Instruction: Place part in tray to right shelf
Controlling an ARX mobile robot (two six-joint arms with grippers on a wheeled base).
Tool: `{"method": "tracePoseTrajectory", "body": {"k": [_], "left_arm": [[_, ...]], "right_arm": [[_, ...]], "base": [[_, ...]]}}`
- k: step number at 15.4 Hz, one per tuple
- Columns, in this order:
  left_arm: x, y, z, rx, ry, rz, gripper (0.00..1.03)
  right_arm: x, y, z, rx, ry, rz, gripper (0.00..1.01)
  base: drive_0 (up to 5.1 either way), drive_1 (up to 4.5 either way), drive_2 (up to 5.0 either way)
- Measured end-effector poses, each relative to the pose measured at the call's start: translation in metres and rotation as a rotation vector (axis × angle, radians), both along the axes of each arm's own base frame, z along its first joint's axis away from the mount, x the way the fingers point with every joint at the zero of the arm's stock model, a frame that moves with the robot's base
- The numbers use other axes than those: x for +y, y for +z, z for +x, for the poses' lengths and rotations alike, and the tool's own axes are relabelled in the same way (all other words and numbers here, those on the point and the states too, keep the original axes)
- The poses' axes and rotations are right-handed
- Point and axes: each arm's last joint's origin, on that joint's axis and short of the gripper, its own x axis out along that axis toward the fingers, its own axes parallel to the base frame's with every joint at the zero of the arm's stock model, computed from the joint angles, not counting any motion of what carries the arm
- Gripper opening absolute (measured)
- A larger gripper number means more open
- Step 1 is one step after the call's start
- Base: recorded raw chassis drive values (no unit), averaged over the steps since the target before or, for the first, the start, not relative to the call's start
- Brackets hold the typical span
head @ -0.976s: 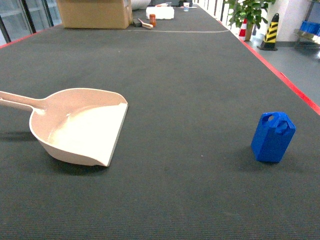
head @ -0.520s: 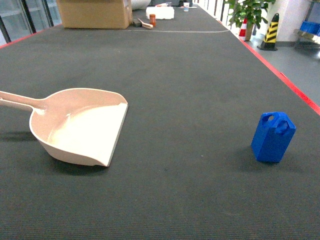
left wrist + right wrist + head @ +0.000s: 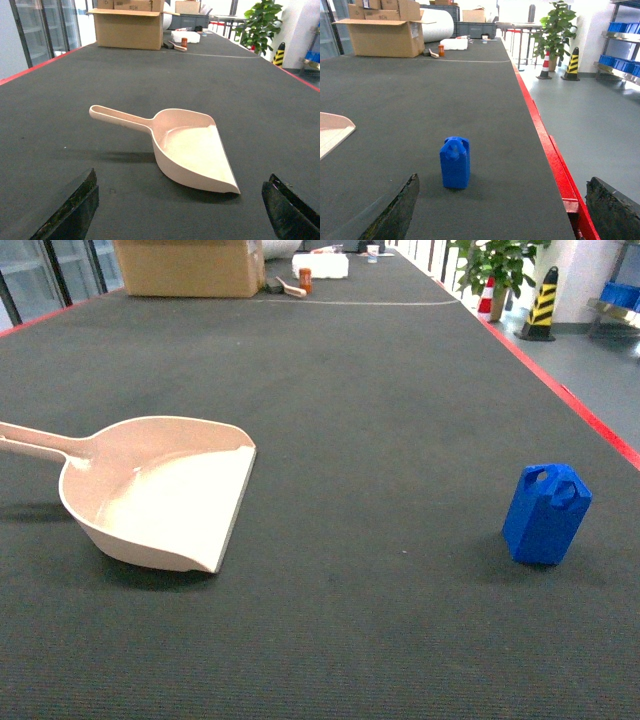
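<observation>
While nothing is in my grasp yet, the part (image 3: 546, 513) stands upright on the dark mat (image 3: 380, 390), well apart from the tray (image 3: 160, 490), whose flat lip faces it, I reckon so the block can go straight in. My right gripper (image 3: 502, 210) hangs with jaws wide apart, the part ahead of it and a touch left of the gap's middle. My left gripper (image 3: 180, 210) is spread just as wide, the tray ahead between its fingers, untouched.
</observation>
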Motion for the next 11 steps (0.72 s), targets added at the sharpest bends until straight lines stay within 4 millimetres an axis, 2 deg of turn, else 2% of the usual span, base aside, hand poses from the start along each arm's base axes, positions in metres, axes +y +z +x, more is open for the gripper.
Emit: {"method": "tracePoseTrajectory", "body": {"k": [11], "left_arm": [[0.0, 0.0, 0.0, 0.0, 0.0, 0.0, 0.98]], "right_arm": [[0.0, 0.0, 0.0, 0.0, 0.0, 0.0, 0.98]], "base": [[0.0, 0.0, 0.0]]}}
